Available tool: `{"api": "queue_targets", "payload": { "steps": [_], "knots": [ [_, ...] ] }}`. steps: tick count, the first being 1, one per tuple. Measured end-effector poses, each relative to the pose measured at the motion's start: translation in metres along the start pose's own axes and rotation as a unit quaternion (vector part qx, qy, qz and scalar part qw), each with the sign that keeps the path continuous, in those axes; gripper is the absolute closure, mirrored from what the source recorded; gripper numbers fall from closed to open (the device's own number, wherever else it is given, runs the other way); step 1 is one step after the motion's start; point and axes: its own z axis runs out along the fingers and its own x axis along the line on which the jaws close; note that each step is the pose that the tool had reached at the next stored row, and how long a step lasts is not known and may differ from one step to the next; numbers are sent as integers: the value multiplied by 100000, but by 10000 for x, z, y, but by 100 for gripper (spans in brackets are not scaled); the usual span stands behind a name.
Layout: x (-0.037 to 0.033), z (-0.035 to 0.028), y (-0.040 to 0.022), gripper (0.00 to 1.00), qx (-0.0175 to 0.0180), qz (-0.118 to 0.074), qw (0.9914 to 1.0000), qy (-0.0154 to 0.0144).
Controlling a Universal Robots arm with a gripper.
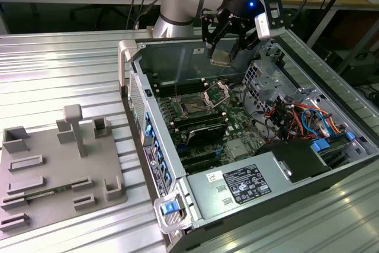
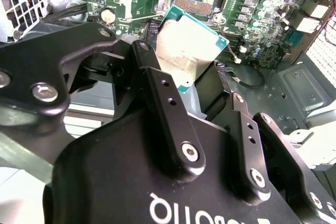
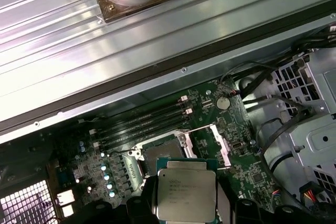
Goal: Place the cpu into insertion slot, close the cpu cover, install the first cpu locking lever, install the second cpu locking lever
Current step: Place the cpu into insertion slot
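Jaws clamp the cpu [image 3: 186,195] by its edges, well above the insertion slot [image 3: 160,157] and slightly offset; the cpu cover [image 3: 219,145] stands open.

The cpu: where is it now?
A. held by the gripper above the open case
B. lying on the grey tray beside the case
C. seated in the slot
A: the gripper holds the cpu in the air, and the slot is bare, its cover raised.
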Motion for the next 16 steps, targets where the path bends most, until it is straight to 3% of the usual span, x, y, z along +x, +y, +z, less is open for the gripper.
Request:
{"api": "queue_targets", "payload": {
  "steps": [16],
  "knots": [
    [1, 0, 0, 45, -42, 1918, 99981, -172]
  ]
}}
